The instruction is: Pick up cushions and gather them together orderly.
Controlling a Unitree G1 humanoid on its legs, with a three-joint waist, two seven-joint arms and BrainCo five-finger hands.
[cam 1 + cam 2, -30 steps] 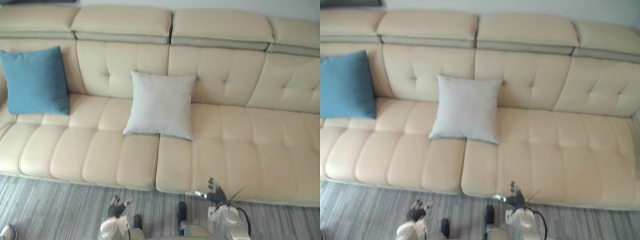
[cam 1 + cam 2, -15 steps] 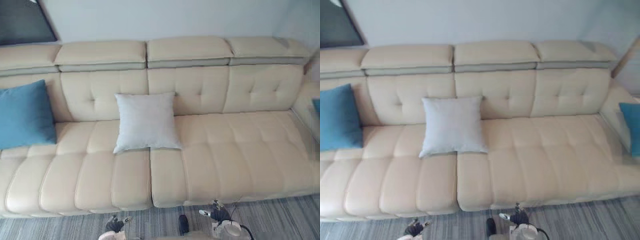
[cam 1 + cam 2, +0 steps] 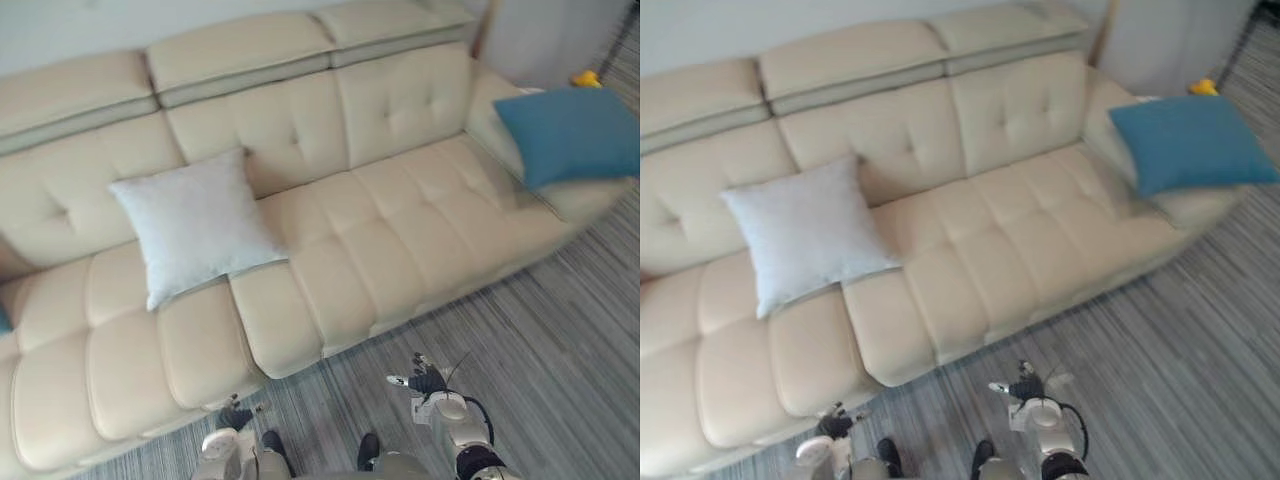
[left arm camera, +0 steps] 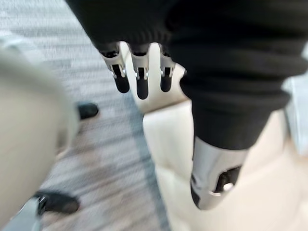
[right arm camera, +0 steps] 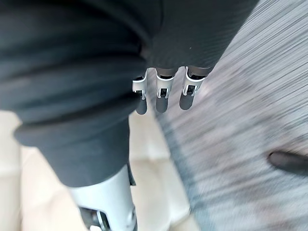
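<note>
The left hand (image 3: 235, 418) and right hand (image 3: 425, 382) hang empty over the carpet (image 3: 560, 330), fingers straight. The pale cushion (image 3: 195, 225) leans on the sofa (image 3: 400, 250) at 11 o'clock from the left hand. The blue cushion (image 3: 570, 130) lies at 1 o'clock from the right hand (the nearer one). The sofa's left end is cut off.
</note>
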